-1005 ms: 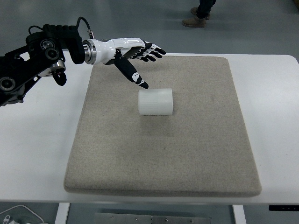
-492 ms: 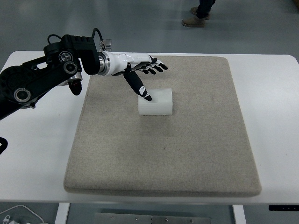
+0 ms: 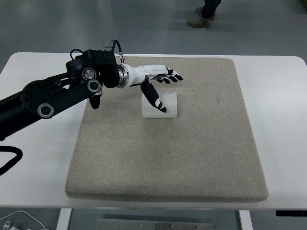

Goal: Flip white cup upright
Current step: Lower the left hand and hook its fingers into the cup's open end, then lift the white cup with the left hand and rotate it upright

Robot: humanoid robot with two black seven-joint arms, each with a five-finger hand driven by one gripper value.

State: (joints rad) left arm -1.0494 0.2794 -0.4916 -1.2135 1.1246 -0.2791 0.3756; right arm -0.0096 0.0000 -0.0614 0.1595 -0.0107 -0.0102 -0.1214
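A beige mat (image 3: 192, 158) covers most of the white surface (image 3: 38, 163); a person's boots (image 3: 201, 19) show on the floor beyond the far edge. The white cup (image 3: 163, 106) lies on its side on the mat's far half, nothing else near it. The left hand (image 3: 156, 79) reaches over it, fingers (image 3: 171, 75) spread apart above the cup's far side, thumb angled down across its left end.
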